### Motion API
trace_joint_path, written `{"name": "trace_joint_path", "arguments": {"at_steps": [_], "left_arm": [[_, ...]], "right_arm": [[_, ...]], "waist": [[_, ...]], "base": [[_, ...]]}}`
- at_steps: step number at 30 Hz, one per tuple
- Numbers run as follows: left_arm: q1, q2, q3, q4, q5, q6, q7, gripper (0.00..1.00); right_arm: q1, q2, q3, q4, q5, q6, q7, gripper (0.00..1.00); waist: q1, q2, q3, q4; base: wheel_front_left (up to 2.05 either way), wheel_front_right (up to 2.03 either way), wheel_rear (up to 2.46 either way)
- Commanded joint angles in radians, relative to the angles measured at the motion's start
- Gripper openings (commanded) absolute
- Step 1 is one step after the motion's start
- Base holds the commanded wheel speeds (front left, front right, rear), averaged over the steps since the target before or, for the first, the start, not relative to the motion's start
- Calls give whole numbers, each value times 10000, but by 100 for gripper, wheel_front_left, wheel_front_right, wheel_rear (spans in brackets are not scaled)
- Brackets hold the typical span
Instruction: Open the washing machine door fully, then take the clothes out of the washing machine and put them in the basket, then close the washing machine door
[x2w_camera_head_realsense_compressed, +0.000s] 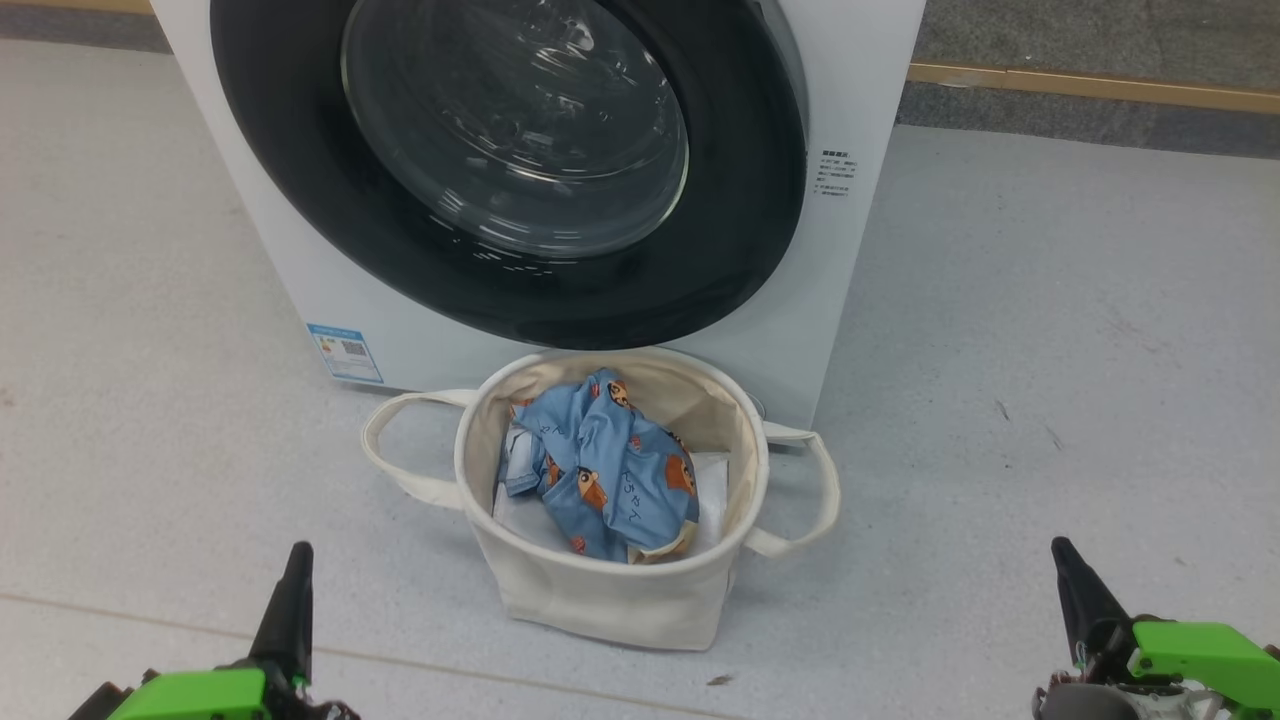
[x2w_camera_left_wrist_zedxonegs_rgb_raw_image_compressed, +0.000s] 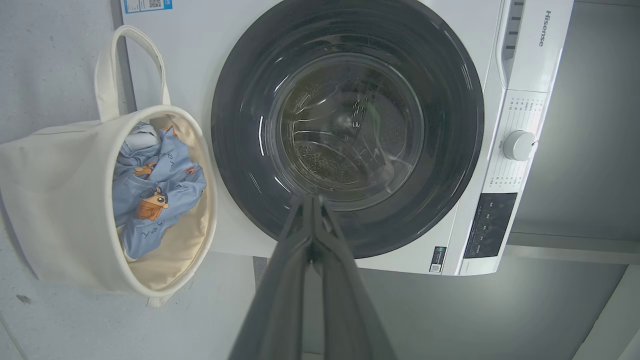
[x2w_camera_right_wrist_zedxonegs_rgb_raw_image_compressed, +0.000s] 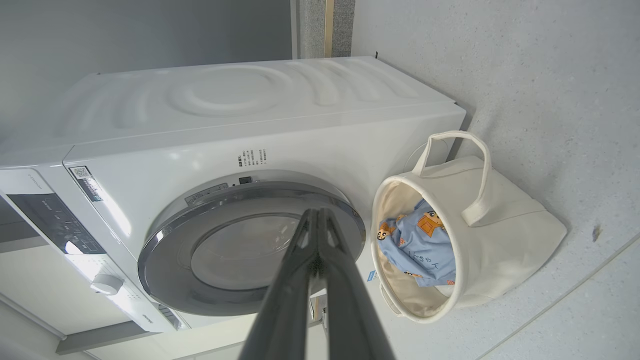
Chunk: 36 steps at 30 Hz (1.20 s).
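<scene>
We note washing machine door (x2w_camera_head_realsense_compressed: 510, 170) shut | printed blue clothes (x2w_camera_head_realsense_compressed: 610, 465) inside cream basket (x2w_camera_head_realsense_compressed: 600, 600), just before washing machine (x2w_camera_head_realsense_compressed: 855, 80) | left gripper (x2w_camera_head_realsense_compressed: 300, 552), right gripper (x2w_camera_head_realsense_compressed: 1060, 548) clenched, empty

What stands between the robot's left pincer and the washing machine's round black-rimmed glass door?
Nothing visible does. In the left wrist view the shut left pincer points straight at the closed round black-rimmed glass door, with open air between. The round cream canvas basket stands below the door, off that line.
</scene>
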<state>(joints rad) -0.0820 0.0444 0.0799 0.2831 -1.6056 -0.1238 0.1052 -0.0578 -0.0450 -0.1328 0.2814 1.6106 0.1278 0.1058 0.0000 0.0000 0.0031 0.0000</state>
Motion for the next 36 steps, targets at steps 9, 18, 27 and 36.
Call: {"name": "trace_joint_path", "arguments": {"at_steps": [9,18,27,36], "left_arm": [[-260,58,337,-381,-32,-69,79,0],[-260,58,337,-381,-32,-69,79,0],[-260,58,337,-381,-32,-69,79,0],[-259,58,337,-381,-32,-69,79,0]], "right_arm": [[-502,-56,183,-366,-26,29,80,0],[-502,-55,182,-366,-27,29,81,0],[-502,-55,182,-366,-27,29,81,0],[-502,-55,181,-366,-28,29,82,0]], "waist": [[0,0,0,0],[0,0,0,0],[0,0,0,0],[0,0,0,0]], "base": [[0,0,0],[0,0,0],[0,0,0],[0,0,0]]}}
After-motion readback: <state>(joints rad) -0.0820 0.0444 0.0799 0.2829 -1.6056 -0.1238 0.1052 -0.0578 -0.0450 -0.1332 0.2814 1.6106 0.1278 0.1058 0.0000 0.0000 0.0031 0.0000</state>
